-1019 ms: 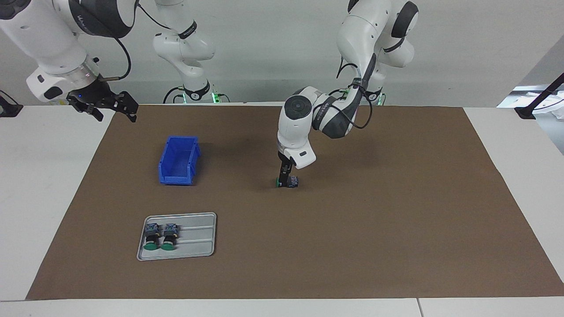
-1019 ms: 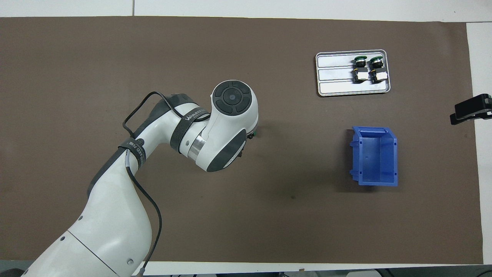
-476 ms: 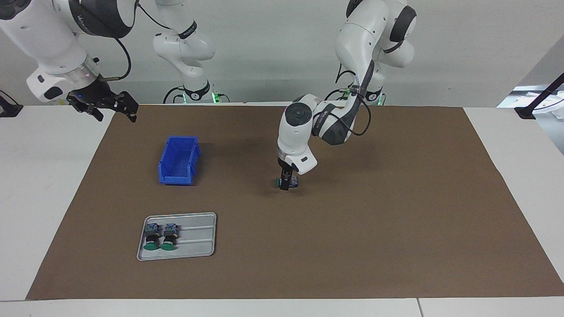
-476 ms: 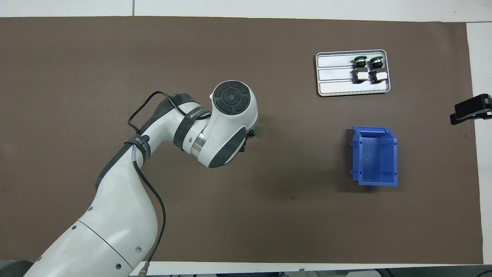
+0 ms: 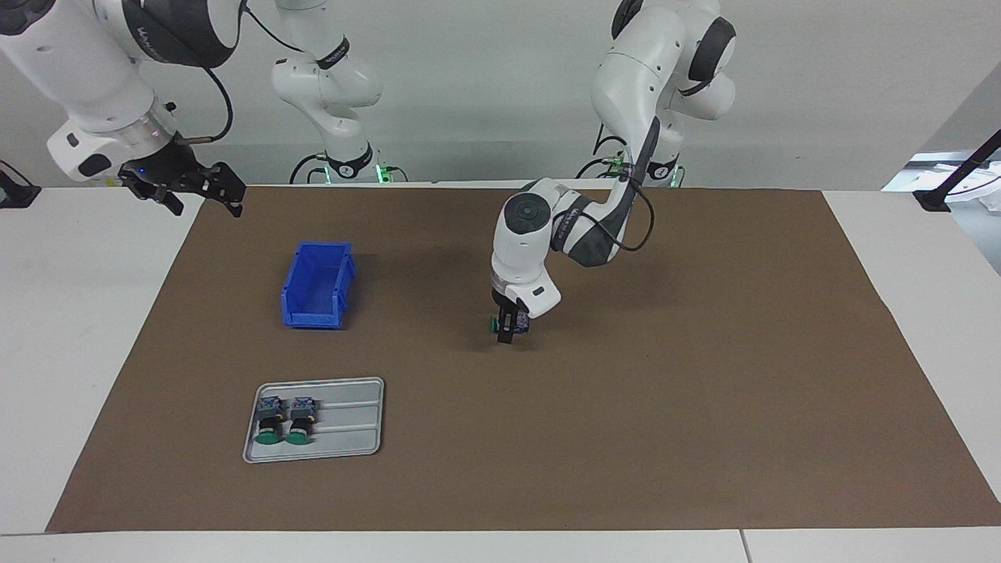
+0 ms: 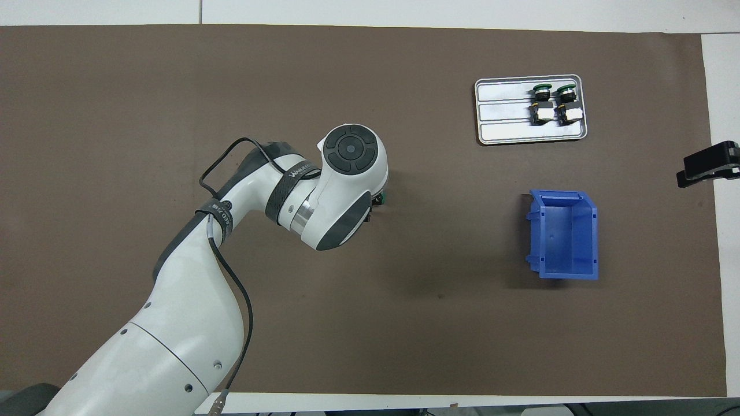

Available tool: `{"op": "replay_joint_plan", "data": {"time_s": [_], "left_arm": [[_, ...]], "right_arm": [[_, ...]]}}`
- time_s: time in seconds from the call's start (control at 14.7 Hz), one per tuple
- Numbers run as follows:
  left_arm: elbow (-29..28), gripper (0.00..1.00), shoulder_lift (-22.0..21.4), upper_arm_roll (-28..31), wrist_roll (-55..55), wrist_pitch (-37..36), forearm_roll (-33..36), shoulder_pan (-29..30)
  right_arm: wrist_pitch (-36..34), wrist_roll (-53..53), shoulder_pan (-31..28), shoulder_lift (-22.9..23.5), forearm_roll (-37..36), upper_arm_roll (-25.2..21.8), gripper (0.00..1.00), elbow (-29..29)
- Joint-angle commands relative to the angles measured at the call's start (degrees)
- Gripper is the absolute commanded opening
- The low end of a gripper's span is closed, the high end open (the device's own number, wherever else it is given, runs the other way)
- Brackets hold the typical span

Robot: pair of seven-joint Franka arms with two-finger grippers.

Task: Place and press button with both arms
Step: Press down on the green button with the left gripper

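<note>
the left gripper (image 5: 506, 335) was down at the loose push-button switch (image 5: 510, 324), which lay on its side on the brown mat (image 5: 626, 407) near the mat's middle, well clear of every edge. this looked like the pick-up step. its jaws straddled the switch; whether they had closed on it i cannot tell, since the wrist hid the fingertips from above. the next move would call for a firm grip across the black neck and a straight lift before carrying it to the grey tray (image 5: 352, 438), which sat toward the mat's corner at the right arm's end, away from the robots, with two switches (image 5: 283, 418) already in it. the blue bin (image 5: 317, 285) stood nearer the robots than the tray. the right gripper (image 5: 184, 191) waited, jaws spread and empty, over the mat's right edge, about midway along it.

compared with a second before, the left gripper had dropped lower around the switch and its wrist sat closer to the mat; the switch had not moved.
</note>
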Motion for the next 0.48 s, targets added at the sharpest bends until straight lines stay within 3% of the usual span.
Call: {"op": "replay_joint_plan", "data": {"time_s": [0.0, 0.41], "left_arm": [[0.61, 0.52, 0.35, 0.86, -1.04, 0.64, 0.4, -0.85], [-0.35, 0.5, 0.35, 0.78, -0.96, 2.31, 0.41, -0.94]], "right_arm": [[0.5, -1.0, -0.06, -1.49, 0.74, -0.15, 0.98, -1.74], [0.5, -1.0, -0.06, -1.49, 0.74, -0.15, 0.98, -1.74]]}}
